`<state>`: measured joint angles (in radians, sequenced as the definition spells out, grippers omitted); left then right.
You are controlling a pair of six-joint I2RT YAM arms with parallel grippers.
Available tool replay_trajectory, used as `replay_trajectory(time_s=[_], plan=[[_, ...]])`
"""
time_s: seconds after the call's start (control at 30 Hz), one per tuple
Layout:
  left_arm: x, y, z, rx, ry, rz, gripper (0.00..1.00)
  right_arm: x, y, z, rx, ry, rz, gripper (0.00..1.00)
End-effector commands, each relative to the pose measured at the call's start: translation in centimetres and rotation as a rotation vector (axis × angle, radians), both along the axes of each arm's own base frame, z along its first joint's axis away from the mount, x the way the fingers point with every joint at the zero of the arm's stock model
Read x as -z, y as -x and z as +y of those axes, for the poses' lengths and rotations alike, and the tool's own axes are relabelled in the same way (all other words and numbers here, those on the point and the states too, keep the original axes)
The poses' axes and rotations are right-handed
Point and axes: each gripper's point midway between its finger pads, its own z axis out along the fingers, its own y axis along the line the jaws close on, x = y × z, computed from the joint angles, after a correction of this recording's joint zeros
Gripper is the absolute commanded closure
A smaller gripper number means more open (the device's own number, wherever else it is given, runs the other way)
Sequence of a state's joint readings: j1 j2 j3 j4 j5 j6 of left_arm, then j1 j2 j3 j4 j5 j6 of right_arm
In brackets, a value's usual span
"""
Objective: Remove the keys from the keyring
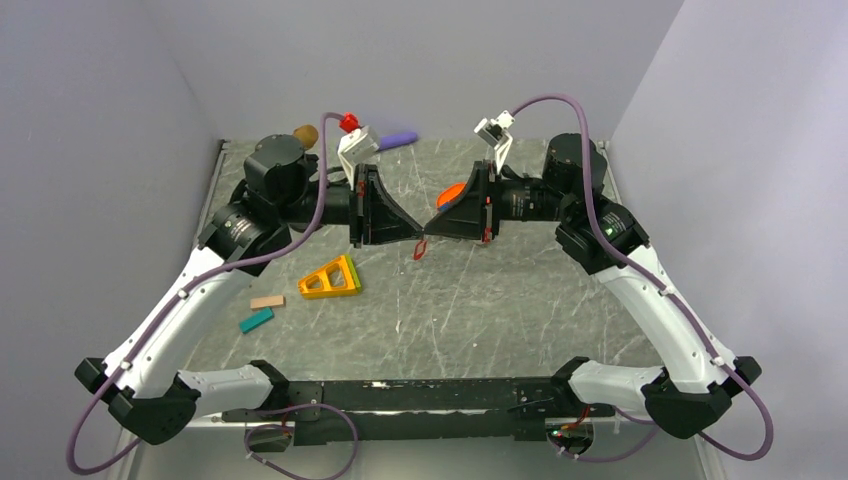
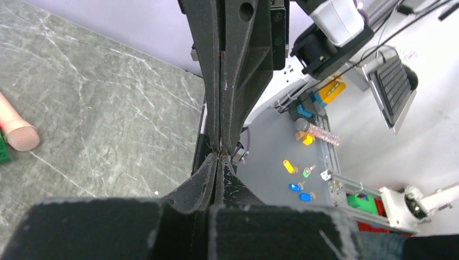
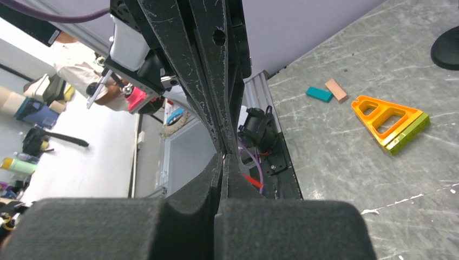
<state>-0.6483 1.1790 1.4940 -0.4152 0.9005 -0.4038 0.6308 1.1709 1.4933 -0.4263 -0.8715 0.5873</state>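
Top external view: the left gripper (image 1: 413, 233) and right gripper (image 1: 433, 228) meet tip to tip above the tabletop (image 1: 500, 310), both closed tight. The key (image 1: 421, 248), a small red piece, hangs just under that meeting point. Which gripper has hold of it cannot be told. If the two pull apart on a thin bite, the key would likely slip out and drop to the tabletop.

Left wrist view: the closed fingers (image 2: 200, 179) touch the opposing tips, and the key is hidden behind them.

Right wrist view: the same closed seam shows. A red sliver (image 3: 250, 180) just beside it may be the key, but it is too small to confirm.
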Motion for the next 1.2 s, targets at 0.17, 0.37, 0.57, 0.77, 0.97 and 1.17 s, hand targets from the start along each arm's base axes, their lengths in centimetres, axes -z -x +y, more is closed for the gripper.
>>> replay_trajectory(time_s=[0.17, 0.37, 0.57, 0.77, 0.97, 1.17], plan=[[-4.6, -2.4, 0.6, -0.231, 0.208, 0.011, 1.0, -3.5, -2.1, 1.5, 0.054, -0.141, -0.092, 1.0], [-7.8, -3.2, 1.8, -0.331, 0.247, -0.031, 1.0, -6.0, -2.5, 1.9, 0.072, -0.201, -0.158, 1.0], [-10.3, -3.1, 2.2, -0.352, 0.321, -0.045, 1.0, -7.5, -2.4, 2.2, 0.059, -0.241, -0.184, 1.0], [-11.7, -3.4, 2.1, -0.369, 0.363, -0.042, 1.0, -8.4, -2.5, 2.3, 0.06, -0.282, -0.197, 1.0], [-13.1, -3.4, 2.3, -0.393, 0.415, -0.057, 1.0, -9.3, -2.5, 2.5, 0.051, -0.32, -0.208, 1.0], [-14.1, -3.2, 2.1, -0.401, 0.455, -0.061, 1.0, -10.2, -2.6, 2.5, 0.057, -0.349, -0.214, 1.0]])
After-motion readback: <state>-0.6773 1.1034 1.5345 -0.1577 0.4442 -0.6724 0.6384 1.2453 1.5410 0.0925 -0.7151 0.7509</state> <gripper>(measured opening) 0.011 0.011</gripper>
